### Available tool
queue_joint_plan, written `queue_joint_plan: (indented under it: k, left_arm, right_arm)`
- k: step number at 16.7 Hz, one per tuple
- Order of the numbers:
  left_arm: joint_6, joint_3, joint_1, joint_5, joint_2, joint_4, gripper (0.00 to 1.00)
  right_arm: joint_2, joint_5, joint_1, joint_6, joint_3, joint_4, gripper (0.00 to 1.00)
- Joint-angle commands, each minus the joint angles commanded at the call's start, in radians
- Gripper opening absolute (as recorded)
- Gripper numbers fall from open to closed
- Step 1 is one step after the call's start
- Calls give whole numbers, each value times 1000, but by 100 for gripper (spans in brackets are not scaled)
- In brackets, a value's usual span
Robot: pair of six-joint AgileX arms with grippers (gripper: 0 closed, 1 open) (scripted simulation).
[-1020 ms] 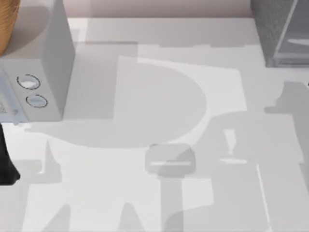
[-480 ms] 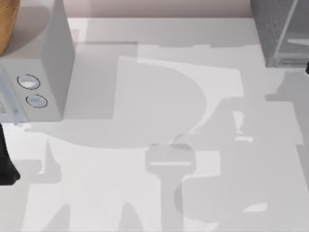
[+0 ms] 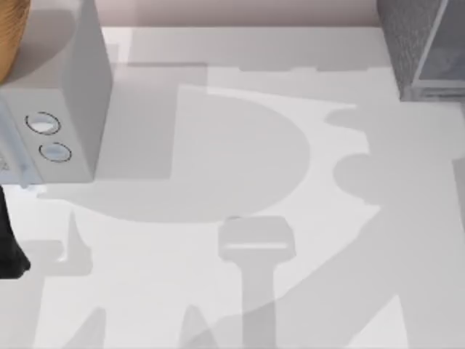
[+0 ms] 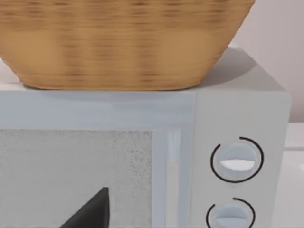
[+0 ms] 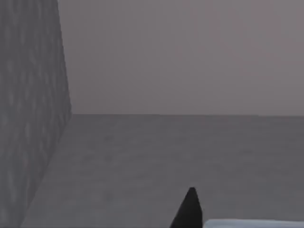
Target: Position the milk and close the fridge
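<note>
Speckled-grey fridge (image 3: 414,51) sits at the table's (image 3: 218,291) far right corner; right gripper (image 5: 190,209) faces inside it, presumably placing milk; finger state unreadable.

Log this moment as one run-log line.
fridge: top view's far right corner | microwave: left, basket on top | left arm: left edge

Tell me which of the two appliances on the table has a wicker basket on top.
The light grey box with two round dials, at the table's left. The wicker basket sits on it; the dark speckled fridge at the right carries none.
</note>
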Motion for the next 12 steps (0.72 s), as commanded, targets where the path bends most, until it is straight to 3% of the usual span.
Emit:
queue_joint_plan:
  k: [4,12]
  left_arm:
    - [0,0,0,0,0,0,100]
    - [0,0,0,0,0,0,100]
  right_arm:
    - [94,-40,-34,-3,120,-38,0]
    - [98,-42,-35,-3,123,-39,0]
